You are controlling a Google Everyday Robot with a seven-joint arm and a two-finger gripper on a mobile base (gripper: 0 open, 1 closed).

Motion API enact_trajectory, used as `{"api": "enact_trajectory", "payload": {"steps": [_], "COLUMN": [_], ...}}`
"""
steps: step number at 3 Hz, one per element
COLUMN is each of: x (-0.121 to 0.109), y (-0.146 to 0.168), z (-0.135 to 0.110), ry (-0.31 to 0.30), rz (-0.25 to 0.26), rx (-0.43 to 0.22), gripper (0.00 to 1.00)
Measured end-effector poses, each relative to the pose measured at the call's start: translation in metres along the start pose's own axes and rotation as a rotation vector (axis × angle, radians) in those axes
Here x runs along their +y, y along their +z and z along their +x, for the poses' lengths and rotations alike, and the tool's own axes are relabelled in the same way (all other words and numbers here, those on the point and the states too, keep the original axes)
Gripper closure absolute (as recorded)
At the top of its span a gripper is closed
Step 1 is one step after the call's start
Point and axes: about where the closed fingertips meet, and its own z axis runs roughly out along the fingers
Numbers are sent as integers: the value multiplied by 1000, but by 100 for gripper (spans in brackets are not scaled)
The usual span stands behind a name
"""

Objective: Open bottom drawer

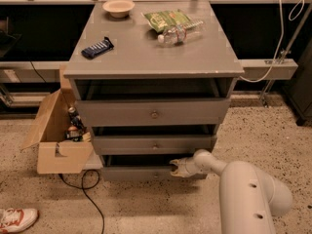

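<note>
The bottom drawer [131, 173] is the narrow grey front at the foot of the grey cabinet [151, 57], just above the speckled floor. Its small knob [156, 176] shows faintly at its centre. A dark gap lies above its top edge. My gripper [174, 168] is at the end of my white arm [243, 189], which comes in from the lower right. It sits against the right part of the bottom drawer's front, at its top edge and just right of the knob.
The middle drawer [153, 144] and the top drawer [153, 113] sit above. An open cardboard box [58, 150] stands left of the cabinet, with a black cable [90, 189] and a shoe [17, 218] on the floor. A bowl [119, 7], bag [165, 18], bottle [180, 32] and blue bar [97, 48] lie on top.
</note>
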Motion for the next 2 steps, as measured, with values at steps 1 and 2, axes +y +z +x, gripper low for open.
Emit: {"api": "enact_trajectory", "payload": {"steps": [1,2], "x": [0,0], "y": [0,0], "z": [0,0], "ry": [0,0], "rz": [0,0], "rx": [0,0], "gripper": [56,33]}}
